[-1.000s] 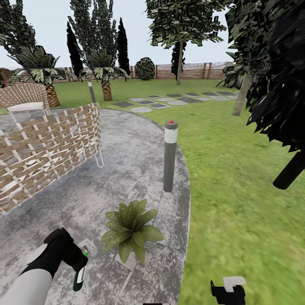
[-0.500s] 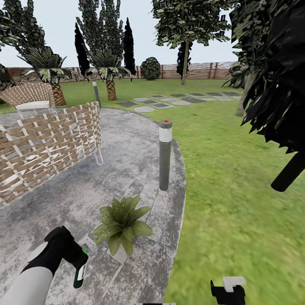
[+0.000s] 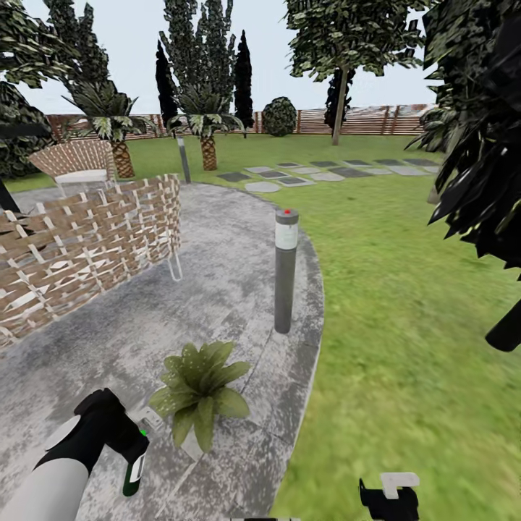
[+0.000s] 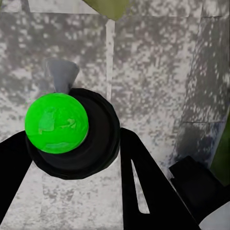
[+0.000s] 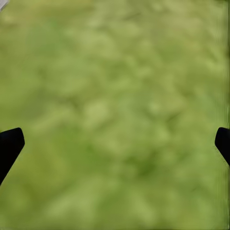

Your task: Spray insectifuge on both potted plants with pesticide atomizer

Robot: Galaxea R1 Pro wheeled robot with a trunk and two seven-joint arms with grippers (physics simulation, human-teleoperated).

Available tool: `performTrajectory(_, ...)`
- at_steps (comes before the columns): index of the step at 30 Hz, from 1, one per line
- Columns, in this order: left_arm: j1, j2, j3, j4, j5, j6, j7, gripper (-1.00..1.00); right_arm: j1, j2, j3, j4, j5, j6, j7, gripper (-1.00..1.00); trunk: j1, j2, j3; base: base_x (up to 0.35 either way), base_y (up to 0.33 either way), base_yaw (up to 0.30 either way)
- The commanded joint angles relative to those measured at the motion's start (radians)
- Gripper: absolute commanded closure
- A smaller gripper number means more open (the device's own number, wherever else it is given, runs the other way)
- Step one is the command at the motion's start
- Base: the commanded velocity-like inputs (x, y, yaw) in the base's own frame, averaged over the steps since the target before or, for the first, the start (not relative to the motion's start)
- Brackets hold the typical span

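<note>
Green-spotted, labelled pesticide atomizer (image 4: pixel 72 132) sits gripped in the left pincer (image 3: pixel 134 452) beside a potted plant (image 3: pixel 197 387); right pincer (image 5: pixel 115 143) spread wide.

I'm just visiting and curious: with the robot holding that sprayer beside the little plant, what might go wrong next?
The sprayer in the left end effector hangs beside the potted plant, so spray may miss the far leaves. The post stands close behind the plant, and the woven chair is nearby; moving around could bump either.
</note>
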Motion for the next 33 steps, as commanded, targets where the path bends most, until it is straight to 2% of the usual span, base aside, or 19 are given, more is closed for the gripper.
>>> performTrajectory(1, -0.001, -0.001, 0.003, -0.001, -0.006, 0.009, -0.007, 1.00, -0.001, 0.000, -0.006, 0.002, 0.011, -0.004, -0.004, -1.00, 0.000, 0.000, -0.001, -0.142, -0.243, 0.229)
performTrajectory(9, -0.001, 0.004, 0.006, -0.001, -0.006, 0.009, -0.007, 1.00, -0.001, 0.000, -0.006, 0.002, 0.011, -0.003, -0.004, -1.00, 0.000, 0.000, -0.001, -0.051, -0.057, 0.259)
performTrajectory(15, -0.001, 0.009, 0.005, -0.001, -0.006, 0.010, -0.007, 1.00, -0.001, 0.000, -0.006, 0.002, 0.011, -0.003, -0.004, -1.00, 0.000, 0.000, -0.001, 0.000, -0.020, 0.026)
performTrajectory(20, -0.001, 0.007, 0.007, -0.001, -0.006, 0.010, -0.007, 1.00, -0.001, 0.000, -0.006, 0.002, 0.011, -0.003, -0.004, -1.00, 0.000, 0.000, -0.001, 0.040, -0.238, 0.056)
performTrajectory(33, -0.001, 0.003, 0.007, -0.001, -0.006, 0.012, -0.007, 1.00, -0.001, 0.000, -0.006, 0.002, 0.011, -0.003, -0.004, -1.00, 0.000, 0.000, -0.001, 0.037, -0.272, 0.258)
